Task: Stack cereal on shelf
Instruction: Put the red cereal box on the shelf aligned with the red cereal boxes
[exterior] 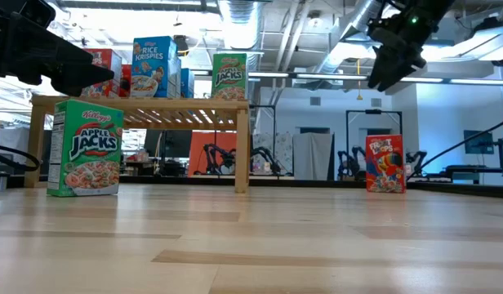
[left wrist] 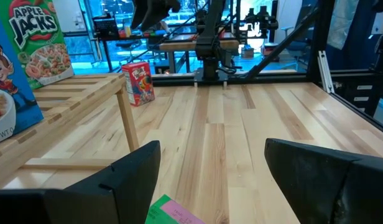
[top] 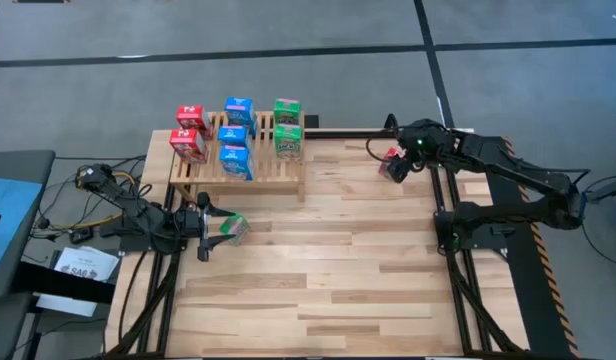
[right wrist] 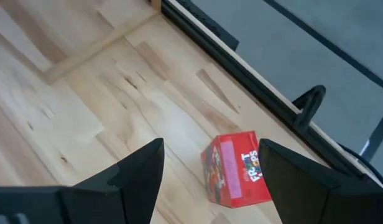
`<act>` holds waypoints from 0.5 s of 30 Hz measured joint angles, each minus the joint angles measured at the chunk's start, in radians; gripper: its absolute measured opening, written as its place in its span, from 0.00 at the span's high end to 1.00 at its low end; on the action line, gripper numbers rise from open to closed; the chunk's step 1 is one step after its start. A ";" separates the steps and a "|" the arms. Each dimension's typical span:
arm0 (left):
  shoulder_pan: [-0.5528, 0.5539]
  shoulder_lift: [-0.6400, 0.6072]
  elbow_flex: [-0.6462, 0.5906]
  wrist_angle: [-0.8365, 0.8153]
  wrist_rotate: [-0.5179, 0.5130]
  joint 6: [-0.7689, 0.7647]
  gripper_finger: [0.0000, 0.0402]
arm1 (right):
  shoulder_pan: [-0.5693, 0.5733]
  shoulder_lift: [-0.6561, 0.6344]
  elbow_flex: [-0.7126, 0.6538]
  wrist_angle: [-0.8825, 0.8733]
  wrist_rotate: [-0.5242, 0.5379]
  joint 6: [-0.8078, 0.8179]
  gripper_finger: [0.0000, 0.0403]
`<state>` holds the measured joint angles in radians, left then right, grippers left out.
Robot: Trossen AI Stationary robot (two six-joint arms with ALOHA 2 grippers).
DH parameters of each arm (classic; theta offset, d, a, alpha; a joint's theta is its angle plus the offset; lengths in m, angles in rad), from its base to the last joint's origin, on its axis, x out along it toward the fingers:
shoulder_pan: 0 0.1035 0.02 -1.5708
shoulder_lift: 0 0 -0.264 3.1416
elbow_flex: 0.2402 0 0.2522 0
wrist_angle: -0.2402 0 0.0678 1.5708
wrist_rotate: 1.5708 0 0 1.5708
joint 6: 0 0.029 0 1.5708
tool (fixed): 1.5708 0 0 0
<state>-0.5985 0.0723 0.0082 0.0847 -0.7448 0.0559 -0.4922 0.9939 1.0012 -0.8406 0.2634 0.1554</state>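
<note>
On the tabletop (right wrist: 67, 93) — red box (right wrist: 236, 169) below fingers (right wrist: 138, 171).

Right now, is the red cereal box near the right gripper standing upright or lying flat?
Upright. In the low view the red cereal box stands on its base on the table, with the right gripper open above it, not touching.

In the left wrist view only a corner of a green cereal box (left wrist: 173, 210) shows at the 6 o'clock edge. The blue box (left wrist: 8, 93) at 9 o'clock is cropped. From overhead, the box fronts on the shelf (top: 258, 172) are too small to read.
</note>
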 joint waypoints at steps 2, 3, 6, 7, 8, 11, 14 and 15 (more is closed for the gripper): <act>0.000 0.000 0.000 0.000 0.000 0.000 0.30 | -0.009 0.000 0.000 -0.001 -0.003 -0.022 0.29; 0.000 0.000 0.000 0.000 0.000 0.000 0.30 | -0.012 0.000 0.000 -0.003 -0.007 -0.040 0.29; 0.000 0.000 0.000 0.000 0.000 0.000 0.30 | -0.024 0.001 -0.001 -0.009 -0.017 -0.054 0.29; 0.000 0.000 0.000 0.000 0.000 0.000 0.30 | -0.030 0.001 -0.001 -0.010 -0.024 -0.052 0.29; 0.000 0.000 0.000 0.000 0.000 0.000 0.30 | -0.035 0.001 -0.001 -0.012 -0.026 -0.043 0.29; 0.000 0.000 0.000 0.000 0.000 0.000 0.30 | -0.053 0.015 -0.001 -0.014 -0.027 -0.019 0.29; 0.000 0.000 0.000 0.000 0.000 0.000 0.30 | -0.093 0.044 -0.001 -0.027 -0.028 0.007 0.29; 0.000 0.000 0.000 0.000 0.000 0.000 0.30 | -0.106 0.056 -0.001 -0.034 -0.027 0.010 0.29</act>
<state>-0.5984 0.0723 0.0082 0.0849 -0.7445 0.0562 -0.5979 1.0504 1.0004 -0.8741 0.2363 0.1653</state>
